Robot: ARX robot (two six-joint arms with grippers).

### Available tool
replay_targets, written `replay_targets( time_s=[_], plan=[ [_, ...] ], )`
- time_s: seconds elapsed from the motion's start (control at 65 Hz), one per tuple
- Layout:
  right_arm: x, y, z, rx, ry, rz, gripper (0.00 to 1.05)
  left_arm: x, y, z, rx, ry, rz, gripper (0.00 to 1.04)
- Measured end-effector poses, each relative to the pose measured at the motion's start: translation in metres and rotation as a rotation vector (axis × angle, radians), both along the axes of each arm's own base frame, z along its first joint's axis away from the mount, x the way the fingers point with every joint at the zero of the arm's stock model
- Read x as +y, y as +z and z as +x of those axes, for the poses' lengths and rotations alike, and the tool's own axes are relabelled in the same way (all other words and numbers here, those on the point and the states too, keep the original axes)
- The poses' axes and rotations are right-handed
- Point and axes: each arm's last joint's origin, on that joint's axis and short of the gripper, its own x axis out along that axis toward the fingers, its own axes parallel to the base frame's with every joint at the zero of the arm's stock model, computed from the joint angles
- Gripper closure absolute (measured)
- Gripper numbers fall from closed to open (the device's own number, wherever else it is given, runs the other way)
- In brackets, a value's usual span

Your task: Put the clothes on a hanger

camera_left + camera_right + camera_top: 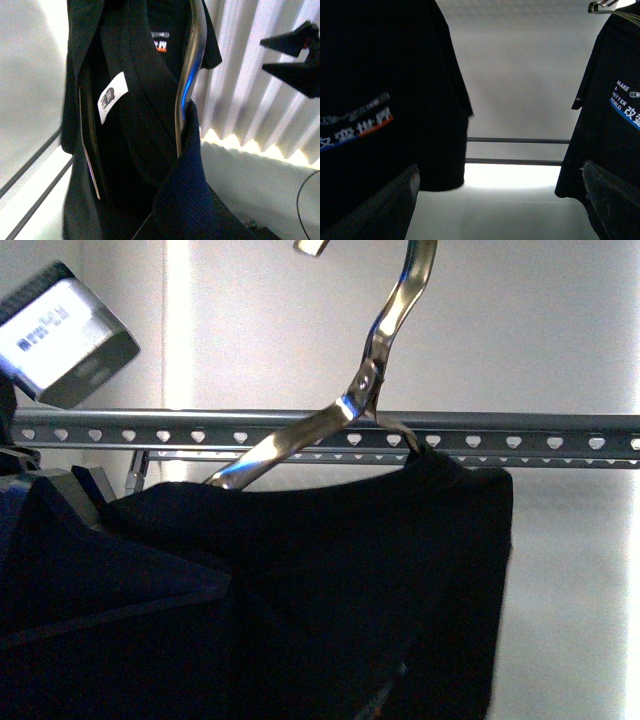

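Black short-sleeved T-shirt (330, 580) on a chrome metal hanger (300, 435), up in front of a grey perforated metal rail (540, 430).

The hanger's long axis is tilted. It rises from lower left to the neck, where the hook curves up out of the front view, and the shirt falls straight down from it. The shirt's right edge drops against bright wall, with open room beside it. On the left, dark folds crowd to the frame's edge under a grey box with a white face (60, 335). The left wrist view looks into the collar, past a white label (111, 96). The right gripper (499, 167) is spread wide and holds nothing. Its fingers (385, 210) flank a free gap between the near shirt and a second black T-shirt lettered MAKE A BETTER WORLD (615, 150). Cloth hides the left pincer, so I cannot tell its state.
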Motion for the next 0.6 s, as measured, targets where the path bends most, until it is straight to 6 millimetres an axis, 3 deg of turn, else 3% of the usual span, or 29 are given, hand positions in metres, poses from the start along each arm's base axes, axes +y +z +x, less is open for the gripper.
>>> replay_targets(
  time_s=[0.2,0.292,0.446,0.6],
  plan=[
    [0.000,0.000,0.000,0.000,0.000,0.000,0.07,-0.001,0.003,0.035,0.016,0.009,0.100,1.01],
    [0.000,0.000,0.000,0.000,-0.001,0.000,0.07,-0.007,0.010,0.058,-0.133,0.007,0.106,1.01],
    [0.000,0.000,0.000,0.000,-0.001,0.000,0.07,-0.025,0.028,0.114,-0.426,0.074,0.111,1.01],
    [0.000,0.000,0.000,0.000,-0.001,0.000,0.07,-0.041,0.030,0.148,-0.445,0.106,0.095,1.01]
  ],
)
